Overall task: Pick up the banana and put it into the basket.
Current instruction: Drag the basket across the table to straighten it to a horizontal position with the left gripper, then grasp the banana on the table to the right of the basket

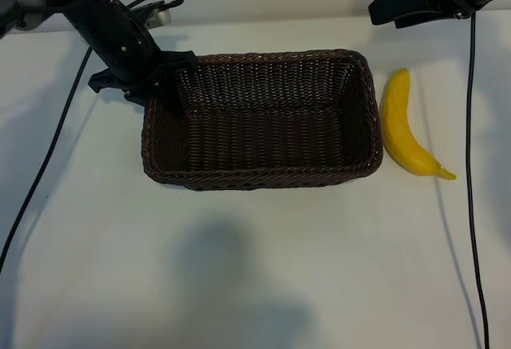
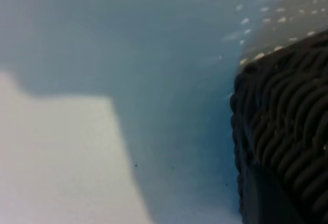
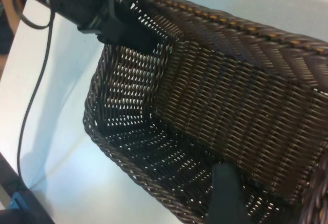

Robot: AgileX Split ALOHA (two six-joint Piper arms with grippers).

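The yellow banana (image 1: 397,125) lies on the white table just right of the basket (image 1: 263,180), stem tip toward the front, touching nothing else. The dark brown wicker basket holds nothing. My left gripper (image 1: 172,75) is shut on the basket's back left corner, one finger inside the rim and one outside. The right wrist view shows that grip (image 3: 124,28) at the basket's far corner (image 3: 132,168). The left wrist view shows only the basket's outer wall (image 2: 287,131) and table. My right gripper (image 1: 385,7) hovers open behind the basket's right end, apart from the banana. One of its fingers (image 3: 224,193) shows over the basket.
Black cables trail down the table's left side (image 1: 48,157) and right side (image 1: 471,165). The right cable runs close past the banana's stem tip. White table (image 1: 255,269) stretches in front of the basket.
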